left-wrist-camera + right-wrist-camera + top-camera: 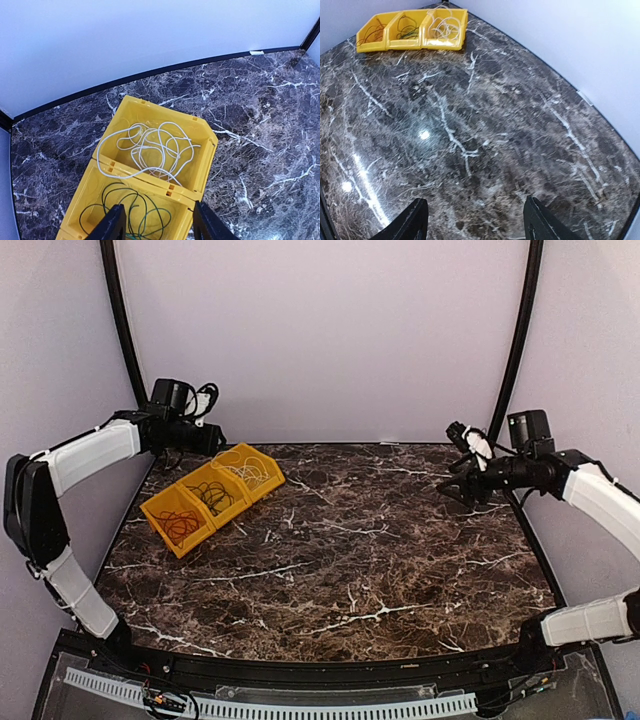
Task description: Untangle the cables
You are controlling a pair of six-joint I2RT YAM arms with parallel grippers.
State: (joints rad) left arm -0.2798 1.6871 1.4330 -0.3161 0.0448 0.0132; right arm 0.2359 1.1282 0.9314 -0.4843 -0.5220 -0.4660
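A yellow three-compartment bin (pixel 233 517) sits at the table's back left. A white cable (pixel 252 468) lies coiled in its far compartment, a dark cable (pixel 213 496) in the middle one, and a red-orange cable (pixel 180 526) in the near one. My left gripper (pixel 217 438) hovers open and empty above the bin's back edge. Its wrist view shows the white cable (pixel 150 147), partly draped over the divider (pixel 150 177), and the dark greenish cable (pixel 131 210) between the fingers (pixel 112 227). My right gripper (pixel 455 490) is open and empty, high over the table's right side.
The dark marble table (pixel 360 560) has a black raised border at the back and sides. In the right wrist view the bin (pixel 410 46) is far off at the top left. Pale walls enclose the table, and black poles stand in the back corners.
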